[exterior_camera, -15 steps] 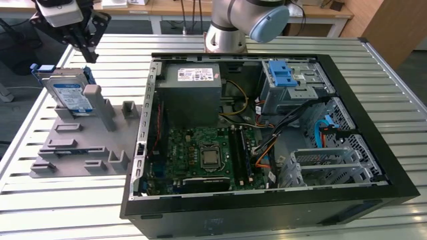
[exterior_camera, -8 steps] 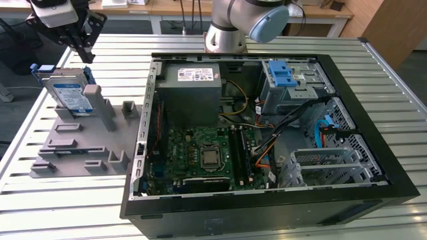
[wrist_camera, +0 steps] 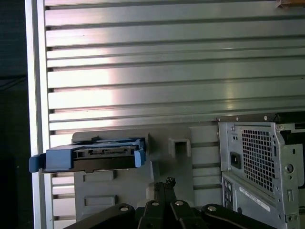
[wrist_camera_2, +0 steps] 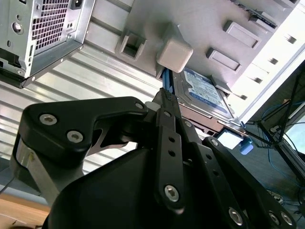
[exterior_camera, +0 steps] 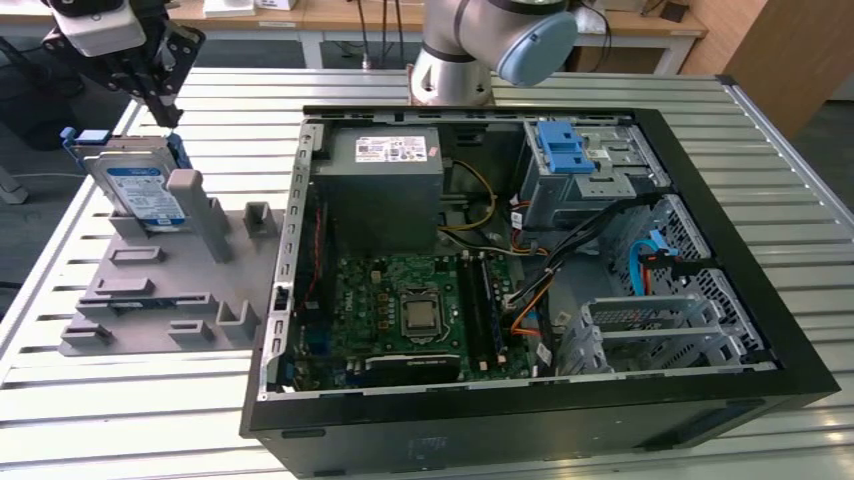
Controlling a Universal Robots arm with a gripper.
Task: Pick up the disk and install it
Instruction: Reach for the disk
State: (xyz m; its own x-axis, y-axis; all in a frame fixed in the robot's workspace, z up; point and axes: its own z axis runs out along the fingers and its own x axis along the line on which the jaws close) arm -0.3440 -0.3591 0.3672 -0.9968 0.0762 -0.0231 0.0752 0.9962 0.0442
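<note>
The disk (exterior_camera: pixel 140 190), a silver drive with a white-and-blue label in a blue carrier, stands upright on edge in a slot of the grey fixture (exterior_camera: pixel 147 295) at the exterior view's left. My gripper (exterior_camera: pixel 168 112) hangs just above the disk's upper edge and a little behind it, fingers shut and holding nothing. In the second wrist view the fingertip end of the gripper (wrist_camera_2: pixel 167 95) lies close to the disk (wrist_camera_2: pixel 202 93) without touching it. The first wrist view has the disk (wrist_camera: pixel 93 155) end-on, beyond the gripper (wrist_camera: pixel 167 183).
An open black computer case (exterior_camera: pixel 747 300) lies flat on the slatted metal table (exterior_camera: pixel 774 130). Inside are a grey power-supply box (exterior_camera: pixel 387 190), the motherboard (exterior_camera: pixel 414 310) and a drive bay with a blue latch (exterior_camera: pixel 566 150). The arm's base (exterior_camera: pixel 454 60) stands behind the case.
</note>
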